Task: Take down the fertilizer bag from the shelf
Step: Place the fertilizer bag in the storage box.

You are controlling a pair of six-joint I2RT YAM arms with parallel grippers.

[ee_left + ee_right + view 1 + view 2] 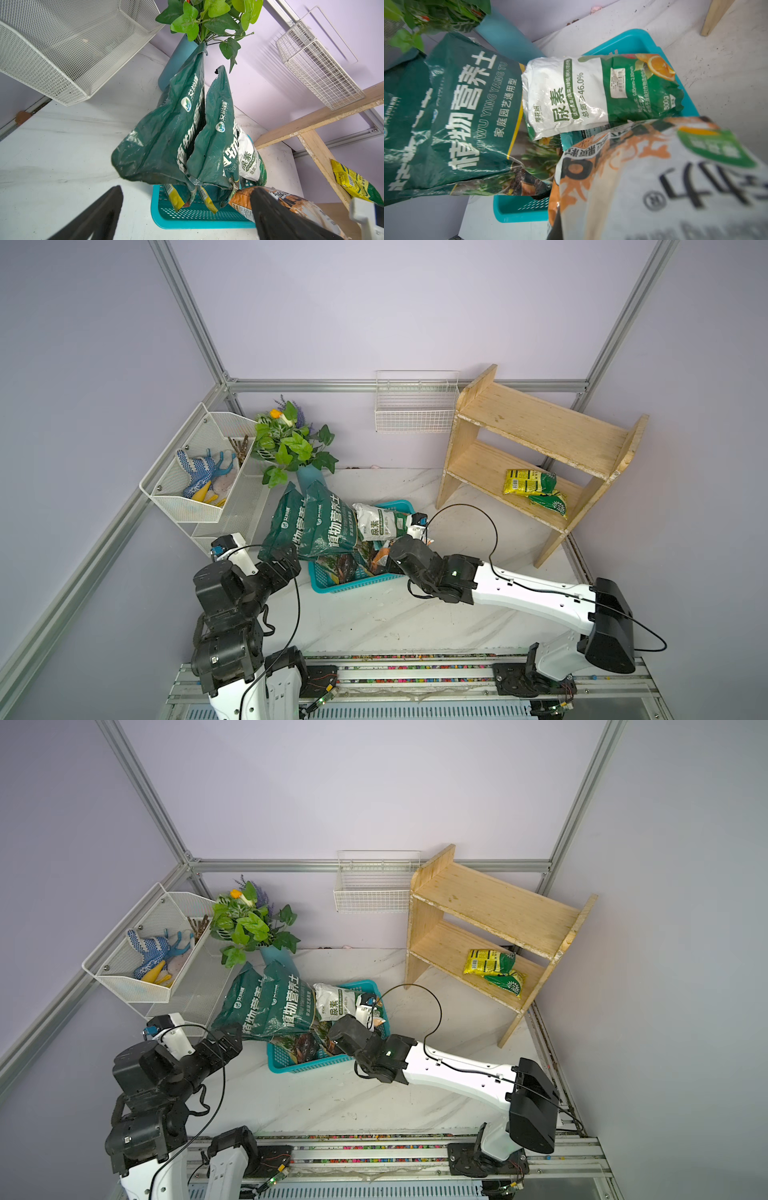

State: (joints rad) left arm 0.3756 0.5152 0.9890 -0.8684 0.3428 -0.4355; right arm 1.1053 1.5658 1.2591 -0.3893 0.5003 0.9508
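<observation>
2 soil bags, 1 orange bag, 1 basket, 1 shelf.

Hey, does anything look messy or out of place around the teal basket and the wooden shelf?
Yes. Two dark green soil bags lean out over the rim of the overstuffed teal basket instead of lying inside. On the shelf's lower tier, two yellow-green bags lie overlapped and askew.

fertilizer bag: in right gripper | basket: left of shelf | soil bags: in basket
</observation>
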